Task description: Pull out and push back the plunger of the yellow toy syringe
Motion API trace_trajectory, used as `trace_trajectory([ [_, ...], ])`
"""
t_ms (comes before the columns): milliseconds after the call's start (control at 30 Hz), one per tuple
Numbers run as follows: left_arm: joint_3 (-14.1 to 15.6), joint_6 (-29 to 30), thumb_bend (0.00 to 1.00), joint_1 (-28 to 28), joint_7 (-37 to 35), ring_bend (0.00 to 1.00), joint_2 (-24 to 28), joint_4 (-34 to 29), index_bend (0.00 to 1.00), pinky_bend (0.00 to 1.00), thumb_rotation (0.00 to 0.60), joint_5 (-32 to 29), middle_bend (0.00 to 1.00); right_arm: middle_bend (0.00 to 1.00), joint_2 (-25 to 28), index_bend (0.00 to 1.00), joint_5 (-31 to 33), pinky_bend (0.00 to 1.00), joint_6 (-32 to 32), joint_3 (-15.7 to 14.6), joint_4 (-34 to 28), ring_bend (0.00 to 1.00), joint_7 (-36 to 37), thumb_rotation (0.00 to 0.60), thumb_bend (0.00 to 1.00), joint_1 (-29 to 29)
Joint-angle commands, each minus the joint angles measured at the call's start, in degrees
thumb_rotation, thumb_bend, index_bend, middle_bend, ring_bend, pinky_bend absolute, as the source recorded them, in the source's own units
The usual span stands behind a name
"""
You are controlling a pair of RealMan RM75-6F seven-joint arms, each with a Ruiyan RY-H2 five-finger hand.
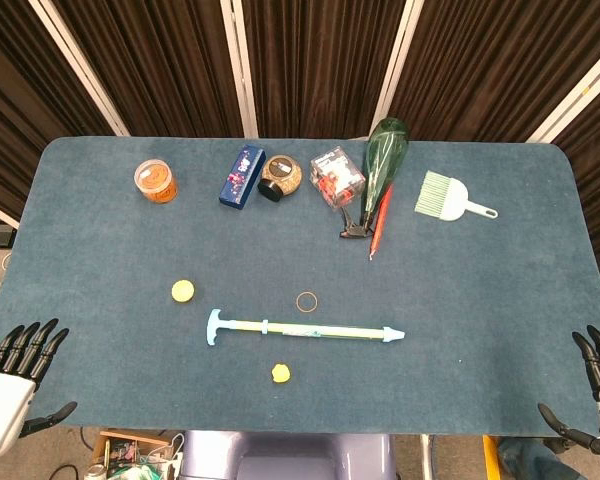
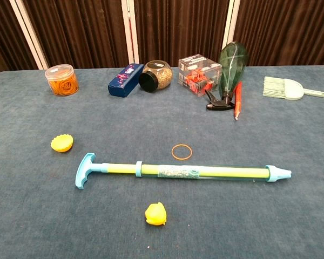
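Note:
The yellow toy syringe (image 1: 310, 329) (image 2: 200, 172) lies flat across the near middle of the blue table, its light-blue T-handle (image 1: 213, 326) (image 2: 85, 170) pointing left and its nozzle tip (image 2: 279, 174) pointing right. A short length of plunger rod shows between handle and barrel collar. My left hand (image 1: 18, 370) hovers at the bottom left corner of the head view, fingers spread and holding nothing. At the bottom right corner my right hand (image 1: 595, 385) is likewise spread and empty. Both hands are far from the syringe and absent from the chest view.
Near the syringe lie a rubber band (image 1: 307, 300), a yellow cap (image 1: 183, 291) and a small yellow piece (image 1: 281, 373). Along the back stand an orange tub (image 1: 155, 180), blue box (image 1: 242, 177), jar (image 1: 280, 177), clear box (image 1: 337, 176), green spray bottle (image 1: 385, 160), red pen (image 1: 380, 220) and brush (image 1: 450, 197).

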Motion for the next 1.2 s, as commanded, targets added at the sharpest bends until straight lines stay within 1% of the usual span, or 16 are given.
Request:
trace_trajectory([
  [33,0.1,0.0,0.04,0.1,0.2,0.00,-0.1,0.0,0.00,0.07,0.600,0.1,0.00,0.00,-0.1,0.00,-0.4,0.15,0.2,-0.2,0.0,0.00,-0.2,0.459,0.25,-0.1],
  [500,0.0,0.1,0.04,0.0,0.1,0.00,-0.1,0.1,0.00,0.07,0.600,0.6,0.00,0.00,-0.1,0.00,-0.5,0.15,0.7,-0.4,0.1,0.00,-0.1,0.459,0.25,-0.6],
  [633,-1.1,-1.8,0.04,-1.4,-0.1,0.00,-0.6,0.4,0.00,0.07,0.600,-0.7,0.00,0.00,-1.2,0.00,0.2,0.15,-1.4,0.0,0.5,0.00,-0.8,0.459,0.25,0.6],
  [767,-2.8,-4.3,0.04,-3.4,-0.6,0.00,-1.1,0.6,0.01,0.07,0.600,-2.5,0.00,0.00,-3.1,0.00,1.4,0.15,-5.6,0.2,0.8,0.00,-3.0,0.460,0.25,2.6],
  [900,-4.0,-5.5,0.04,-5.0,-0.7,0.00,-1.7,1.6,0.02,0.07,0.600,-2.9,0.00,0.00,-6.4,0.01,0.9,0.15,-8.2,1.0,2.0,0.00,-4.1,0.473,0.25,4.8],
  [967,-4.4,-4.8,0.04,-5.2,-0.5,0.00,-2.6,3.1,0.02,0.07,0.600,-2.1,0.00,0.00,-9.3,0.08,0.0,0.15,-8.1,1.4,3.2,0.00,-5.6,0.487,0.25,5.3],
  [1067,-4.8,-4.0,0.04,-5.4,-1.3,0.00,-4.7,6.4,0.03,0.07,0.600,-1.9,0.00,0.00,-14.1,0.18,-0.9,0.15,-7.6,2.1,5.0,0.00,-9.1,0.489,0.25,5.7],
  [1133,-5.1,-4.5,0.04,-5.8,-1.9,0.00,-5.8,8.5,0.03,0.07,0.600,-2.6,0.00,0.00,-17.2,0.22,-0.7,0.15,-8.4,2.5,5.9,0.00,-10.8,0.490,0.25,6.3],
  [1200,-5.6,-5.6,0.04,-6.4,-2.3,0.00,-6.8,10.3,0.03,0.07,0.600,-3.6,0.00,0.00,-19.8,0.27,0.1,0.15,-10.7,2.7,7.0,0.00,-12.2,0.491,0.25,7.5],
])
